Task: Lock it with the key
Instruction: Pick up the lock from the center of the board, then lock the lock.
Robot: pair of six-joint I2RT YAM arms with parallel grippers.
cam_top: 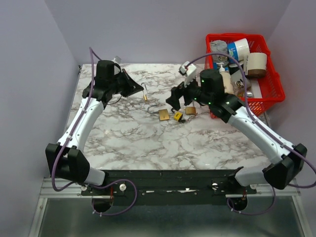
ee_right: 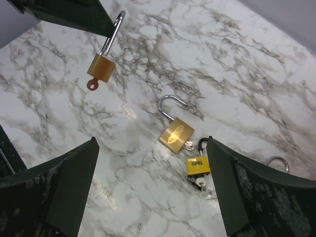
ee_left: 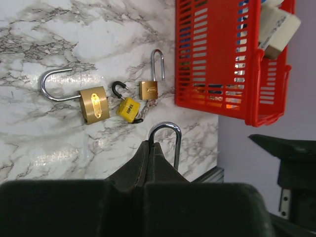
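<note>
The left hand (ee_left: 149,150) is pinching shut on the shackle of the padlock (ee_right: 101,67), which is hanging clear above the desk (cam_top: 128,138) with the red key (ee_right: 92,84) sticking out below. Held only there, the body is free to swing or twist when the key is pushed, so the turn may slip. The right hand (ee_right: 152,148) is hovering spread wide, gripping nothing, over the brass padlock (ee_right: 176,134) and yellow padlock (ee_right: 198,165), risking a wrong grab.

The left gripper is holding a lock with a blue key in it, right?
Not quite. The key is red, not blue. The right wrist view shows it sticking out of the bottom of the lock, which the left gripper is holding by its shackle.
</note>
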